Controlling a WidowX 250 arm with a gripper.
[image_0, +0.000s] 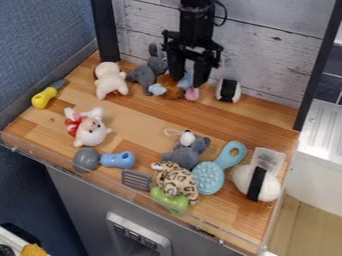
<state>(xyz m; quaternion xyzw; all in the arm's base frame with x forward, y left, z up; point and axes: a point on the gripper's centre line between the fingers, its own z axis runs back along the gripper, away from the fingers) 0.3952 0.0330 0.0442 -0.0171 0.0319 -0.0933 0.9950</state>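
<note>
At the back of the wooden surface hangs the black gripper (190, 80), its two fingers apart. Directly below and between them lies a brown plush toy (171, 87) with light blue and pink parts; whether the fingers touch it, I cannot tell. Left of the gripper sit a grey plush with long ears (148, 72) and a white plush (110, 80). To its right is a small white roll with a black band (228, 90).
Nearer the front are a white plush with red ribbon (87, 126), a grey mouse plush (188, 150), a leopard-spotted plush (175, 179), a blue brush (208, 178) and a banded white toy (256, 183). A yellow-handled tool (44, 97) lies left. A clear rim (107, 178) edges the front.
</note>
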